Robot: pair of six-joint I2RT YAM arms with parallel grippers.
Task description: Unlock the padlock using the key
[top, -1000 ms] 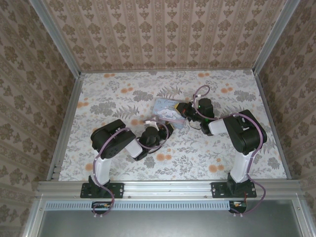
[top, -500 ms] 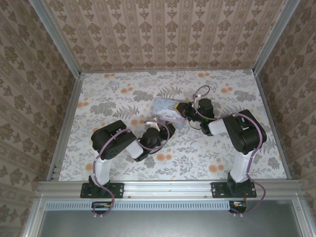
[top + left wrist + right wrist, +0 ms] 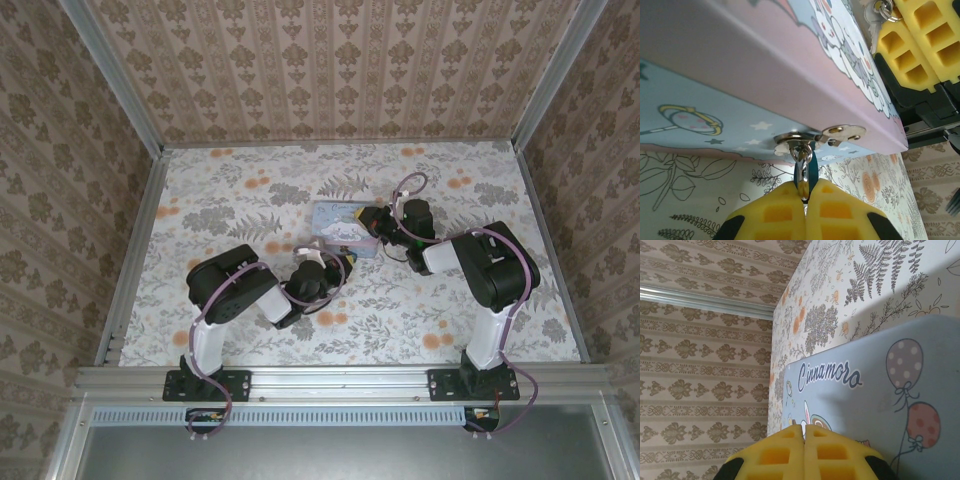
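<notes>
Pale blue tin [image 3: 345, 230] with cartoon pictures, flat near the middle of a flowery table [image 3: 230, 200]. Has balloons [image 3: 905, 362] and the word "Cinnamoro" on its lid. Has a shiny metal latch [image 3: 820, 136] on its side. Brown patterned walls [image 3: 330, 70] all round, grey metal rails [image 3: 132, 240] along the edges.

Light's soft and even in the top view, no hot spots, just faint fuzzy shadows beside the arms [image 3: 225, 285] on the table [image 3: 230, 200]. Bit low-res overall. The left wrist view is super close: the near side of the tin [image 3: 715, 55] is a blurry smear, while the metal hasp [image 3: 840, 132] looks sharp and throws small white glints. In the right wrist view the yellow fingers [image 3: 775, 455] go soft, a dim shadow sits on the lid [image 3: 880, 390], and the wall [image 3: 700, 340] stays fairly crisp.
</notes>
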